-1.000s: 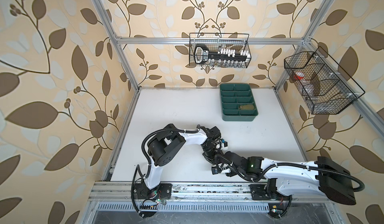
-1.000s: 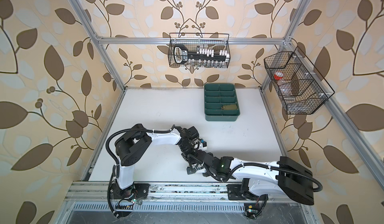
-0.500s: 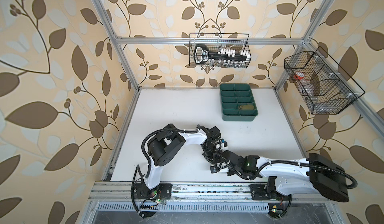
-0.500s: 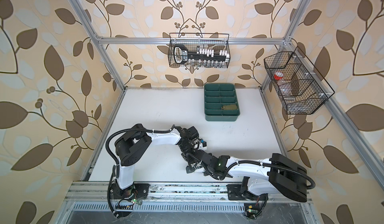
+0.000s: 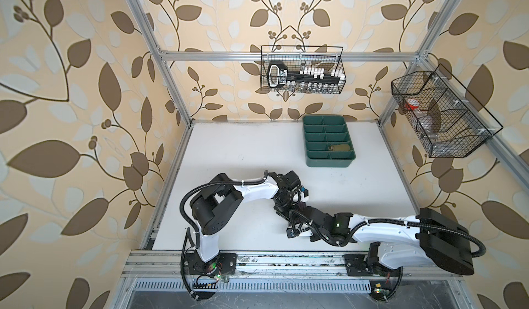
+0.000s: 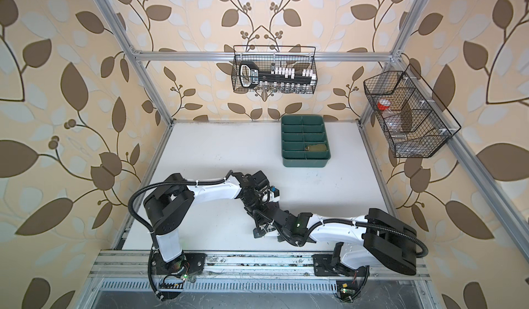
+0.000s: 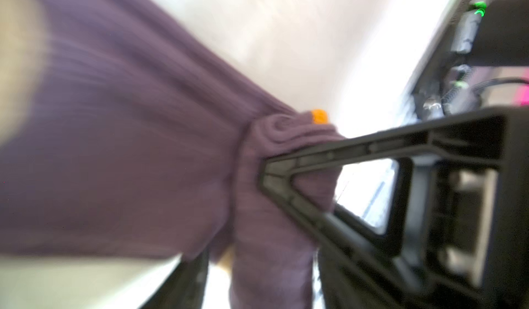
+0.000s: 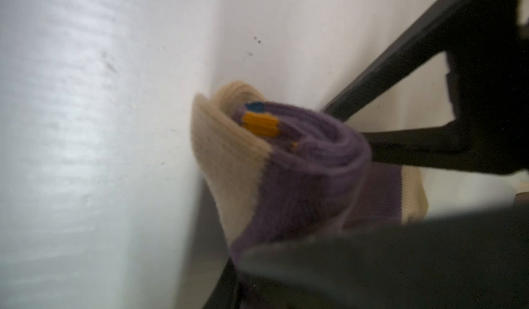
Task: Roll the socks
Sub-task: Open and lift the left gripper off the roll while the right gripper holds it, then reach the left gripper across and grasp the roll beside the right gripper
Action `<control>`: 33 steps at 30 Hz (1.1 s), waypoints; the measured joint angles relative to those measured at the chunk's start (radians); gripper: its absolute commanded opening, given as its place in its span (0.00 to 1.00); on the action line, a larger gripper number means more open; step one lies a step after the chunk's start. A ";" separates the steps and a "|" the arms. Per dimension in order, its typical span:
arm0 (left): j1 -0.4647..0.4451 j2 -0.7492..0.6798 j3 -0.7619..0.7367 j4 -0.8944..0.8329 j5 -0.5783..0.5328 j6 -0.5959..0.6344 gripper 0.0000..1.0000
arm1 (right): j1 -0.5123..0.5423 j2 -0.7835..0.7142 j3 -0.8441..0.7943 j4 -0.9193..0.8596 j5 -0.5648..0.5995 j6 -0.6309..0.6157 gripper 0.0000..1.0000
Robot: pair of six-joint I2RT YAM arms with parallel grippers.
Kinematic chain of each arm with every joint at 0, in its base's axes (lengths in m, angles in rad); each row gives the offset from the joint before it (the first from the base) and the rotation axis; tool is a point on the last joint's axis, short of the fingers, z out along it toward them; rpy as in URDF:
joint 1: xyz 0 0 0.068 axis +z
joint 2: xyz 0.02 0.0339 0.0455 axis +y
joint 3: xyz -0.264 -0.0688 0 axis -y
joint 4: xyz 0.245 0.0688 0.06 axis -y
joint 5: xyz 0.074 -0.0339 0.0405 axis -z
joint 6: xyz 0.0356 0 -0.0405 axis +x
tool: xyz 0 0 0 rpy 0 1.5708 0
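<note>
**Hands meet on the purple sock near the table's front edge**

Both arms reach to the near middle of the white table [image 5: 243, 155], and in both top views their wrists crowd together there and cover the cloth beneath. Well apart from them, toward the far right of the table, stands the dark green tray [image 5: 329, 163]. The olive green sock [image 5: 339, 147] lies in its right column, second compartment from the near end.

In the right wrist view the purple sock [image 8: 309, 178] is wound into a roll between the fingers of the right hand [image 8: 274, 196], which clasps it. One finger [image 8: 400, 147] touches the roll's side. The beige end [image 8: 229, 161] wraps the outside, and the yellow cuff stripe [image 8: 260, 125] shows at the coil's centre.

The left wrist view is blurred. There the unrolled cloth stretches taut away from the roll, and one finger [image 7: 315, 155] of the left hand [image 7: 229, 221] presses against the roll. Whether that hand is clenched or released, I cannot tell.
</note>
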 measured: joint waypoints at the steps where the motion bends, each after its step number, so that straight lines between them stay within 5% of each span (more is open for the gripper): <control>1: 0.008 -0.029 -0.008 0.002 -0.031 -0.001 0.99 | -0.003 0.006 0.006 0.000 -0.008 0.004 0.00; 7: 0.123 -0.298 -0.025 0.028 -0.195 -0.003 0.99 | -0.039 0.048 0.066 -0.039 -0.094 0.033 0.00; 11: 0.210 -0.627 -0.060 0.106 -0.415 0.017 0.99 | -0.084 0.089 0.134 -0.113 -0.201 0.047 0.00; 16: 0.213 -1.095 -0.199 0.319 -0.713 0.125 0.99 | -0.129 0.198 0.270 -0.247 -0.338 0.054 0.00; 19: 0.214 -1.261 -0.237 0.360 -0.746 0.230 0.99 | -0.150 0.285 0.370 -0.333 -0.422 0.061 0.00; 28: 0.144 -1.212 -0.150 0.019 -0.446 0.589 0.85 | -0.207 0.423 0.520 -0.477 -0.582 0.076 0.02; 33: -0.015 -1.138 -0.188 -0.082 -0.509 0.713 0.86 | -0.240 0.444 0.534 -0.497 -0.641 0.072 0.00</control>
